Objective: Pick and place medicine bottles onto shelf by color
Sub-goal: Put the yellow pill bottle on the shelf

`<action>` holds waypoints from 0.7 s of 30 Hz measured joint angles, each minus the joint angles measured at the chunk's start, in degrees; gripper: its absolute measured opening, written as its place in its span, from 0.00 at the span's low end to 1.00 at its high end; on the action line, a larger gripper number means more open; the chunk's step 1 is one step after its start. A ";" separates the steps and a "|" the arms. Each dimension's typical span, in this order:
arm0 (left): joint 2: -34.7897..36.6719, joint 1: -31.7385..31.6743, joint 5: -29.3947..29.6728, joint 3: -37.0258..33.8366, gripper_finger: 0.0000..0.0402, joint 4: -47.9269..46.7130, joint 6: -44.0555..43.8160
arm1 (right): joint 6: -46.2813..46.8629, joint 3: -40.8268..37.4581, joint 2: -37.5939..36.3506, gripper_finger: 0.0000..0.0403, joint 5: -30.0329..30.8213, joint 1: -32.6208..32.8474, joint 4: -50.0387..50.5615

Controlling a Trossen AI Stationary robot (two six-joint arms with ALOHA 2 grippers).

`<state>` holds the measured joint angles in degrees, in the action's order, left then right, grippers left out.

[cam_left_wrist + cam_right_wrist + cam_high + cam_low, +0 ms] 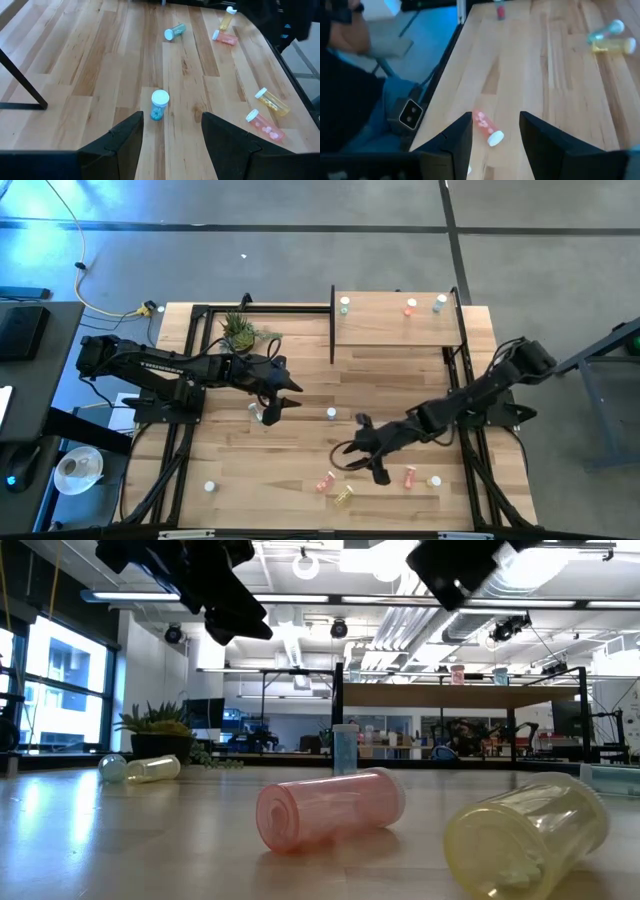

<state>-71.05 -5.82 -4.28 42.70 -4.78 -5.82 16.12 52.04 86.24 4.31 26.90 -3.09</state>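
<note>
The shelf (395,330) stands at the far right and bears three upright medicine bottles (410,307). Others are scattered over the table. A teal one (159,104) stands upright mid-table, just ahead of my left gripper (172,120), which hovers open above the table (283,400). A pink bottle (487,127) lies on its side ahead of my right gripper (495,120), which hangs open near the front edge (358,448). Beside that pink bottle (330,810) lies a yellow one (525,835). Neither gripper touches a bottle.
A potted plant (240,330) sits at the far left beside the shelf's black frame (332,320). An orange-red bottle (410,476) and a white-capped one (435,480) lie right of my right gripper. A yellow and a teal bottle (150,768) lie below my left gripper.
</note>
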 joint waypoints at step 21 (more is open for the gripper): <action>0.00 0.00 0.67 0.00 0.48 -2.28 -5.34 | -14.79 29.99 21.99 0.38 -7.89 1.35 32.67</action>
<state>-71.05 -5.83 -3.62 42.70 -7.07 -11.17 1.34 82.03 108.23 -3.58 28.25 29.58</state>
